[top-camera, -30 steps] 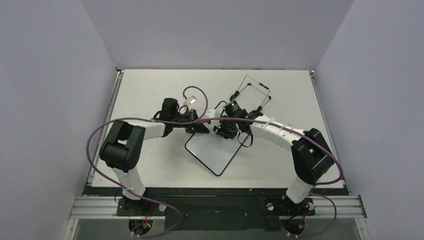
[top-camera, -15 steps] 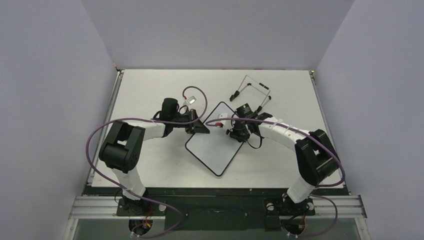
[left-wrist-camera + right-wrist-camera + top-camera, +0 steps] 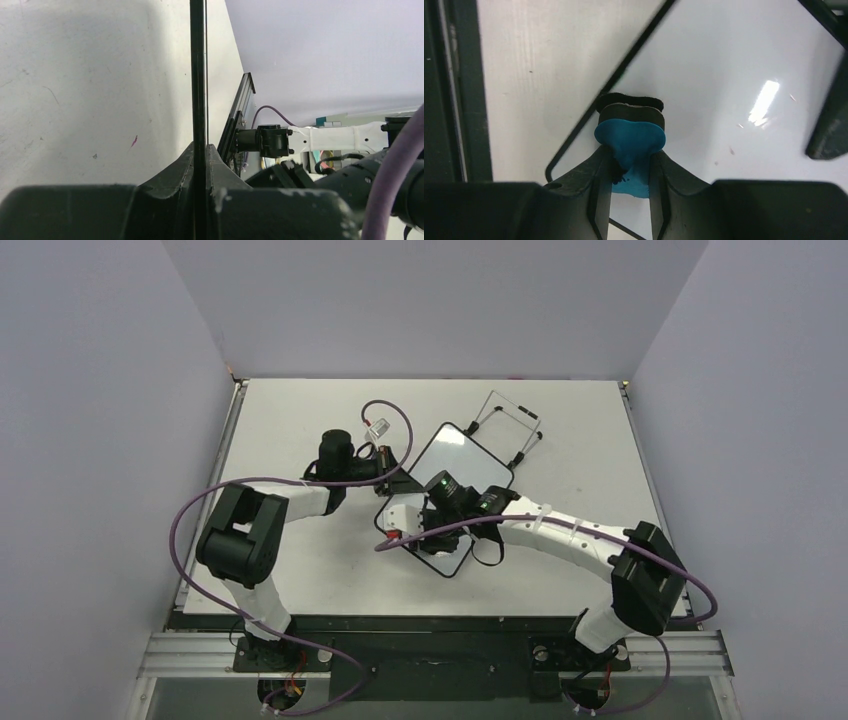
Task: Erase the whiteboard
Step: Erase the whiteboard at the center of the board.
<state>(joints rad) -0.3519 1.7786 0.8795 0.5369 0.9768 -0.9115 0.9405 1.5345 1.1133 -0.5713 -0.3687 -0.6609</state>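
Observation:
The whiteboard (image 3: 462, 453) is held diagonally above mid-table, its surface white with only a glare spot. My left gripper (image 3: 396, 478) is shut on its left rim; in the left wrist view the black rim (image 3: 198, 75) runs edge-on between the closed fingers of the left gripper (image 3: 199, 148). My right gripper (image 3: 428, 530) hangs over the board's near part, shut on a blue eraser (image 3: 631, 136). The eraser's black felt presses on the whiteboard (image 3: 724, 75) close to its rounded near-left corner, just ahead of the right gripper (image 3: 630, 155).
A thin wire easel stand (image 3: 512, 422) lies on the table just beyond the board's far right edge. Purple cables loop over both arms. Grey walls close the table on three sides, and a metal rail (image 3: 430, 652) runs along the near edge.
My right arm has swept the eraser from the board's far part toward its near-left corner. The board and my left gripper have shifted slightly farther back.

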